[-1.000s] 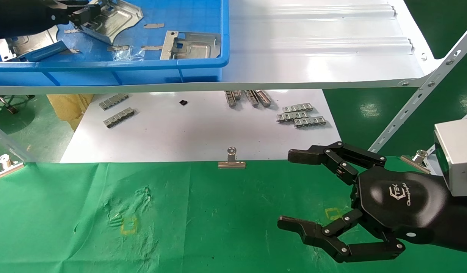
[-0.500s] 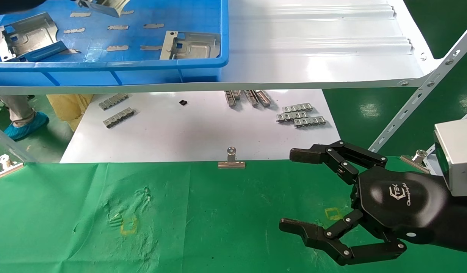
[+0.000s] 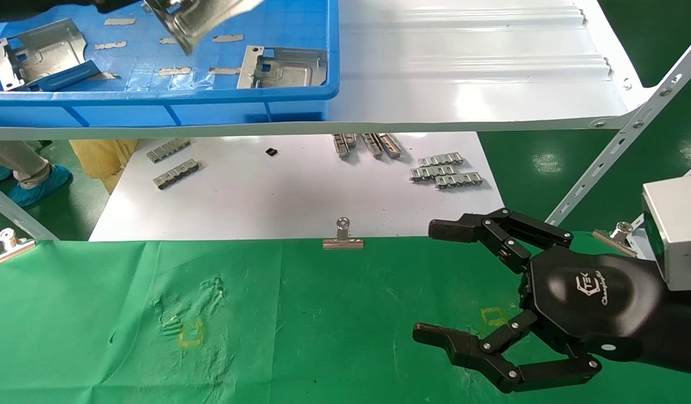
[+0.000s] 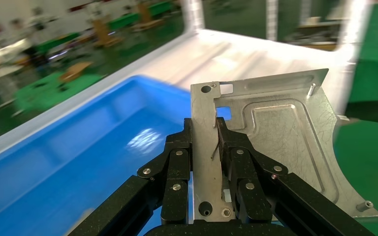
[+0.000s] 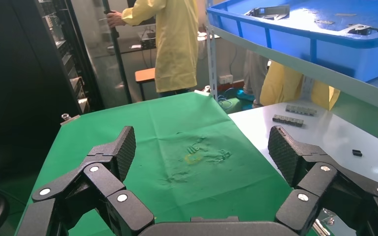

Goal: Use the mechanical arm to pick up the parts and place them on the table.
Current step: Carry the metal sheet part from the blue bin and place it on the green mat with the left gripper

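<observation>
My left gripper (image 4: 204, 133) is shut on the flange of a silvery sheet-metal part (image 4: 280, 130) and holds it in the air above the blue bin (image 4: 54, 162). In the head view only the tip of that arm shows at the top left edge, with the held part (image 3: 195, 17) tilted over the bin (image 3: 155, 98). Two more parts (image 3: 34, 53) (image 3: 284, 66) lie inside the bin. The green cloth table (image 3: 323, 314) lies in front, with yellow square marks (image 3: 190, 334). My right gripper (image 3: 429, 280) (image 5: 202, 147) is open and empty, high over the cloth at the right.
The bin stands on a glossy white shelf (image 3: 463, 84) with a slanted metal post (image 3: 620, 146). Below it a white sheet (image 3: 295, 196) carries grey toothed strips (image 3: 446, 171). A binder clip (image 3: 342, 238) pins the cloth edge. A person in yellow (image 5: 177, 44) stands beyond the table.
My left gripper has lifted one part out of the bin and carried it up and to the right. The right arm has barely moved.
</observation>
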Action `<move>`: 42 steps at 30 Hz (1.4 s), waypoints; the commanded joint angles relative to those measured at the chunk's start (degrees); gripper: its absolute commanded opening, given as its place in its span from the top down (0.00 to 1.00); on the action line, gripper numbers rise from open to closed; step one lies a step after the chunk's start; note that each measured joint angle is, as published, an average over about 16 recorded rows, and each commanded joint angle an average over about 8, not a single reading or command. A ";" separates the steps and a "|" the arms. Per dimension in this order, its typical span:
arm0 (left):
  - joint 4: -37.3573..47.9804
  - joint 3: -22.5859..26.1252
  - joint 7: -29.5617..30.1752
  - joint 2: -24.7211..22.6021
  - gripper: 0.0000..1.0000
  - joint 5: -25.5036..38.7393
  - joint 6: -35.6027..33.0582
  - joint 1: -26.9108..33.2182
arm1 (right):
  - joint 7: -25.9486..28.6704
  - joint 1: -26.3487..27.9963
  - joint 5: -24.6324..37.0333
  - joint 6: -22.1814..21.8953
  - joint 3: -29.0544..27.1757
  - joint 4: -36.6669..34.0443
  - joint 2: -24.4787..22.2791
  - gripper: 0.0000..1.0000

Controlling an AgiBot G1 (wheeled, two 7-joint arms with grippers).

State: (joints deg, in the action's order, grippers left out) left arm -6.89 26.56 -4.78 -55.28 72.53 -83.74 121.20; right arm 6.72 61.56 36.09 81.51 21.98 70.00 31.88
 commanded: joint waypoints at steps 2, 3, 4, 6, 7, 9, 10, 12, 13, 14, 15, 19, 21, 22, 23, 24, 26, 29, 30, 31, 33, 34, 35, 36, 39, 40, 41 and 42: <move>-0.34 -0.30 -1.64 0.70 1.00 -0.73 -5.09 -0.19 | 0.00 0.00 0.00 0.00 0.00 0.00 0.00 0.00; -0.70 -0.31 -2.18 0.96 1.00 -0.99 -6.05 -0.45 | 0.00 0.00 0.00 0.00 0.00 0.00 0.00 0.00; -1.18 -0.29 -2.67 1.23 1.00 -1.27 -6.76 -0.77 | 0.00 0.00 0.00 0.00 0.00 0.00 0.00 0.00; -2.63 -0.11 -3.55 1.88 1.00 -2.00 -7.72 -1.71 | 0.00 0.00 0.00 0.00 0.00 0.00 0.00 0.00; -3.58 0.07 -3.91 2.23 1.00 -2.41 -7.91 -2.29 | 0.00 0.00 0.00 0.00 0.00 0.00 0.00 0.00; -6.06 0.61 -4.47 3.13 1.00 -3.57 -8.16 -3.73 | 0.00 0.00 0.00 0.00 0.00 0.00 0.00 0.00; -7.51 0.94 -4.65 3.65 1.00 -4.31 -8.25 -4.55 | 0.00 0.00 0.00 0.00 0.00 0.00 0.00 0.00; -11.14 1.85 -4.92 5.02 1.00 -6.31 -8.40 -6.54 | 0.00 0.00 0.00 0.00 0.00 0.00 0.00 0.00; -13.12 2.40 -4.97 5.80 1.00 -7.50 -8.44 -7.62 | 0.00 0.00 0.00 0.00 0.00 0.00 0.00 0.00; -15.30 3.05 -5.02 6.69 1.00 -8.85 -8.46 -8.82 | 0.00 0.00 0.00 0.00 0.00 0.00 0.00 0.00; -17.51 3.77 -5.04 7.65 1.00 -10.27 -8.46 -10.06 | 0.00 0.00 0.00 0.00 0.00 0.00 0.00 0.00; -24.90 7.10 -5.30 11.61 1.00 -15.48 -8.20 -14.67 | 0.00 0.00 0.00 0.00 0.00 0.00 0.00 0.00; -27.08 8.92 -6.06 13.37 1.00 -17.17 -7.99 -16.42 | 0.00 0.00 0.00 0.00 0.00 0.00 0.00 0.00; -27.67 9.78 -6.66 14.10 1.00 -17.63 -7.89 -17.07 | 0.00 0.00 0.00 0.00 0.00 0.00 0.00 0.00; -28.04 10.69 -7.50 14.76 1.00 -17.85 -7.80 -17.63 | 0.00 0.00 0.00 0.00 0.00 0.00 0.00 0.00; -28.27 11.60 -8.54 15.31 1.00 -17.89 -7.71 -18.10 | 0.00 0.00 0.00 0.00 0.00 0.00 0.00 0.00; -28.28 13.43 -11.18 16.13 1.00 -17.28 -7.54 -18.81 | 0.00 0.00 0.00 0.00 0.00 0.00 0.00 0.00; -27.54 16.33 -16.12 16.64 1.00 -14.93 -7.20 -19.43 | 0.00 0.00 0.00 0.00 0.00 0.00 0.00 0.00; -27.11 17.30 -17.89 16.61 1.00 -13.90 -7.07 -19.52 | 0.00 0.00 0.00 0.00 0.00 0.00 0.00 0.00; -26.56 18.18 -19.54 16.48 1.00 -12.87 -6.93 -19.55 | 0.00 0.00 0.00 0.00 0.00 0.00 0.00 0.00; -25.01 19.90 -22.65 15.90 1.00 -10.70 -6.59 -19.54 | 0.00 0.00 0.00 0.00 0.00 0.00 0.00 0.00; -24.10 20.65 -23.99 15.48 1.00 -9.67 -6.43 -19.51 | 0.00 0.00 0.00 0.00 0.00 0.00 0.00 0.00; -23.09 21.40 -25.28 14.98 1.00 -8.64 -6.27 -19.51 | 0.00 0.00 0.00 0.00 0.00 0.00 0.00 0.00; -22.06 22.09 -26.47 14.44 1.00 -7.69 -6.13 -19.49 | 0.00 0.00 0.00 0.00 0.00 0.00 0.00 0.00; -18.81 23.78 -29.33 12.72 1.00 -5.48 -5.89 -19.65 | 0.00 0.00 0.00 0.00 0.00 0.00 0.00 0.00; -17.77 24.27 -30.19 12.15 1.00 -4.89 -5.86 -19.81 | 0.00 0.00 0.00 0.00 0.00 0.00 0.00 0.00; -16.77 24.72 -31.02 11.61 1.00 -4.36 -5.85 -19.98 | 0.00 0.00 0.00 0.00 0.00 0.00 0.00 0.00; -15.82 25.14 -31.84 11.11 1.00 -3.90 -5.87 -20.15 | 0.00 0.00 0.00 0.00 0.00 0.00 0.00 0.00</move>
State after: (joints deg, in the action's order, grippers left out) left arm -23.06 51.33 -36.37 -43.87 68.01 -89.68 100.97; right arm 6.72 61.56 36.09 81.51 21.99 70.00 31.88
